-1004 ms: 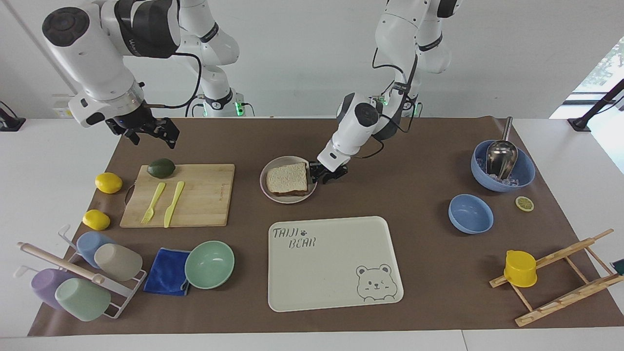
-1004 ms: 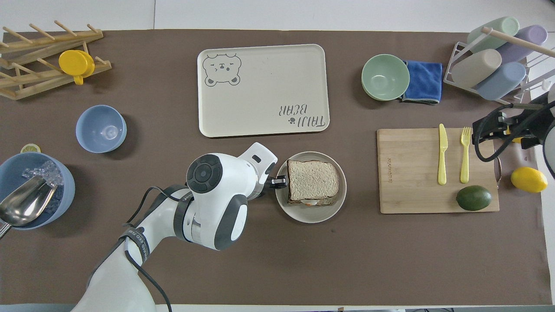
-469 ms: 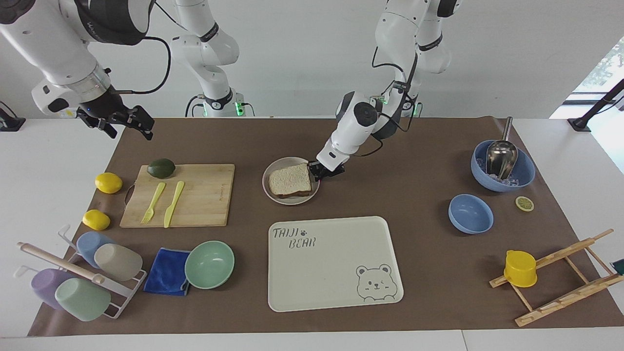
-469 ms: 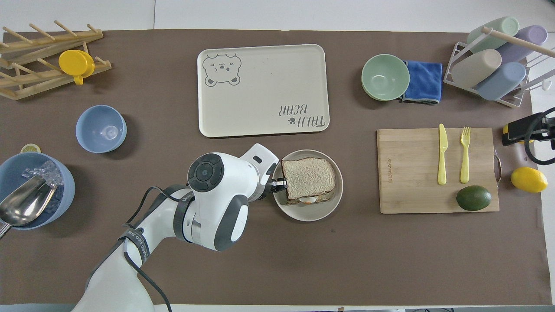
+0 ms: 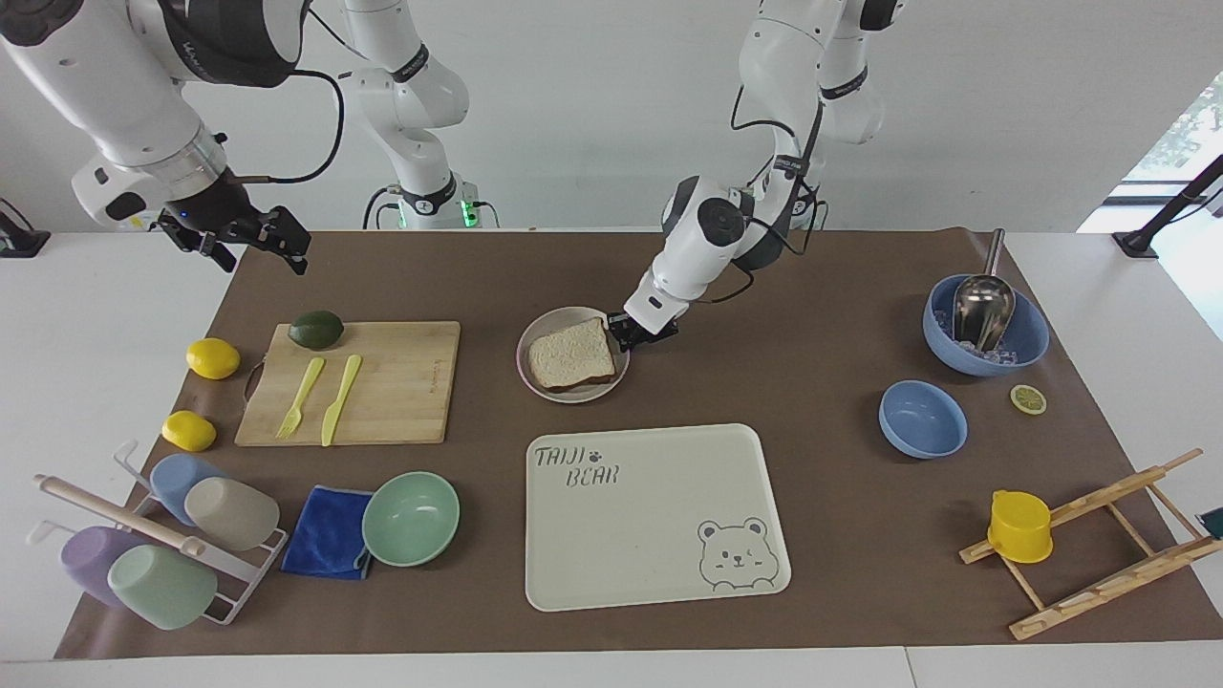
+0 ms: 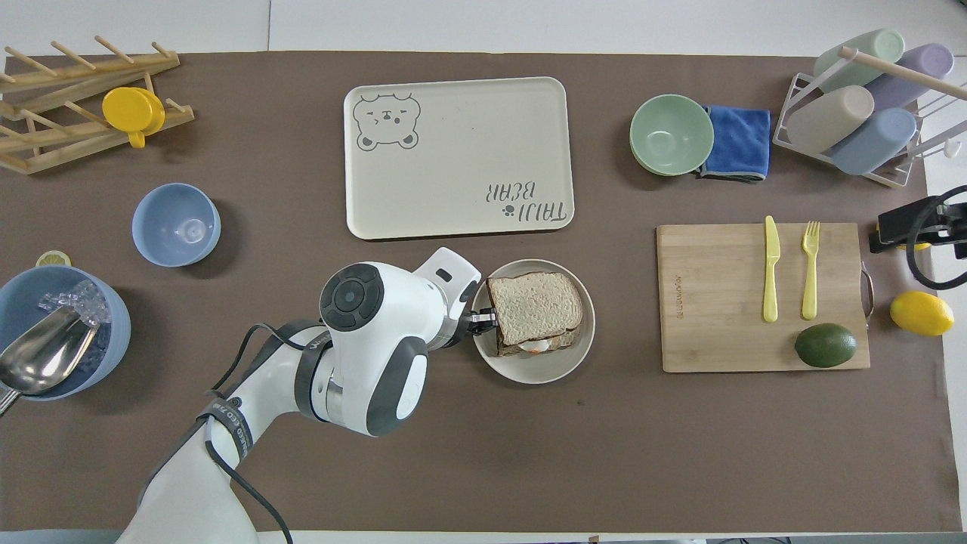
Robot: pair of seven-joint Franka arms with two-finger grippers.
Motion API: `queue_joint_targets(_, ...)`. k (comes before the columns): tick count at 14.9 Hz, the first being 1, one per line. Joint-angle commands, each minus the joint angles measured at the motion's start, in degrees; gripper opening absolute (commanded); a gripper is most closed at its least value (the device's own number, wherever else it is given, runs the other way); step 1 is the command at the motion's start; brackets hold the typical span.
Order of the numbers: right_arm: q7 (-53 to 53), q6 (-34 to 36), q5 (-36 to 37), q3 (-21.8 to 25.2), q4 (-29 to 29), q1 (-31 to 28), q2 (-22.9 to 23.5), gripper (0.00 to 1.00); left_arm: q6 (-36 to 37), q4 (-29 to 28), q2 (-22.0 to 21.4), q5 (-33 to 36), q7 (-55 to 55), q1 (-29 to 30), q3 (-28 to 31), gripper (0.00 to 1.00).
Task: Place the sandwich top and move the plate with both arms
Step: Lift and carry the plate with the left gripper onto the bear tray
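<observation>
Left tool [image 5: 638, 335] pinching plate [image 5: 545, 387] rim, sandwich top [image 5: 570, 355] aboard. Right tool [image 5: 250, 241] spread wide, high over bench [image 5: 822, 315] corner.

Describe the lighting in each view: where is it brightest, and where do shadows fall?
Facing view: brightest at the window strip on its right edge; the left pincer throws a small shadow beside the plate. Overhead view: even, soft light; a dim shadow lies under the left arm's elbow, and the bowl shows a faint glint.

White bread slice [image 5: 570, 356] flat atop sandwich on beige plate [image 5: 535, 378]
</observation>
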State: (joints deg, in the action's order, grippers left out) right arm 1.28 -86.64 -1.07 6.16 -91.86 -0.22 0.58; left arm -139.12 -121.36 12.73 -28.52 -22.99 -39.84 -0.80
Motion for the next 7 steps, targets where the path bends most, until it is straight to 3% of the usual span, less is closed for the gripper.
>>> queue_joint_targets(1,0.48,-0.72,0.62,-1.68,-0.51,-0.14,-0.84,1.0,4.73,0.5,-3.94,-0.75,-0.39,2.3,0.53,0.0)
queue_joint_targets(7,0.21,-0.9,1.86,-1.94,-2.44,-0.22,-1.8,1.0,10.62,9.19,-2.99,-0.05,-0.04,8.01,0.71,0.0)
